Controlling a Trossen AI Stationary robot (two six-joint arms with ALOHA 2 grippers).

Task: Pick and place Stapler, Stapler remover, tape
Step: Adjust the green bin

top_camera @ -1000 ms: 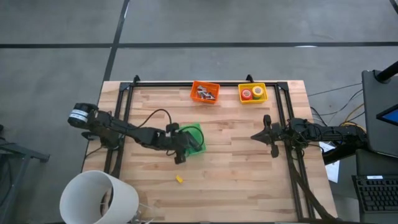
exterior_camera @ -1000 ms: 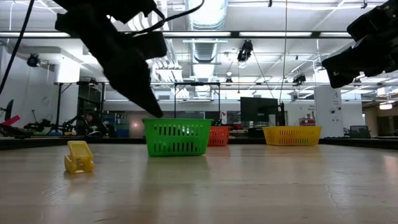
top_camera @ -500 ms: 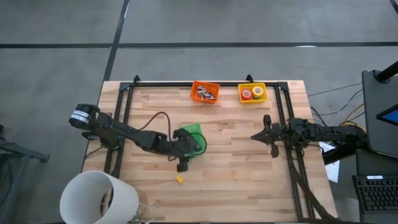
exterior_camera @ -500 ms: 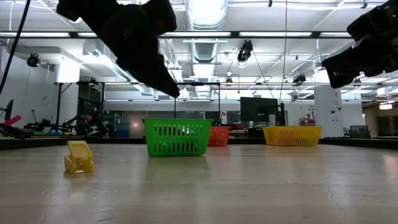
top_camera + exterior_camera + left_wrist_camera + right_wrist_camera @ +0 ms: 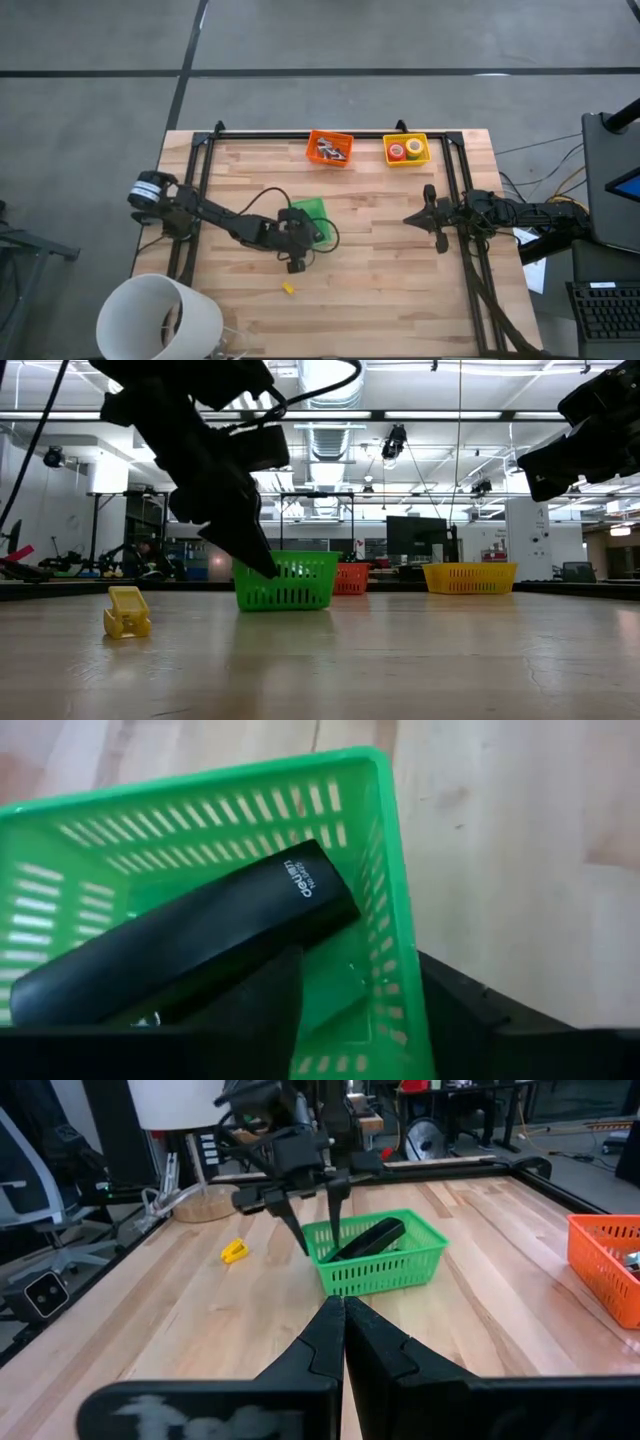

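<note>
The black stapler (image 5: pixel 190 945) lies slanted inside the green basket (image 5: pixel 308 212), one end up against a basket wall; it also shows in the right wrist view (image 5: pixel 365 1238). My left gripper (image 5: pixel 316 1240) is open above the basket's near wall (image 5: pixel 395 970), pointing down. One finger (image 5: pixel 255 1005) stands inside the basket by the stapler and the other (image 5: pixel 470 1015) stands outside. My right gripper (image 5: pixel 343 1320) is shut and empty over the table's right side (image 5: pixel 420 217). Red (image 5: pixel 397 151) and green (image 5: pixel 414 147) tape rolls lie in the yellow basket (image 5: pixel 407 160).
An orange basket (image 5: pixel 329 148) holding small items stands at the far edge, beside the yellow basket. A small yellow claw-shaped piece (image 5: pixel 288 288) lies on the table near the front, also in the low view (image 5: pixel 127 612). A lamp with a white round shade (image 5: pixel 160 318) sits at the near left corner.
My left gripper first rose above the green basket, then came down again to its near wall, shifting slightly toward the table's near edge. The basket and the yellow piece have stayed where they were.
</note>
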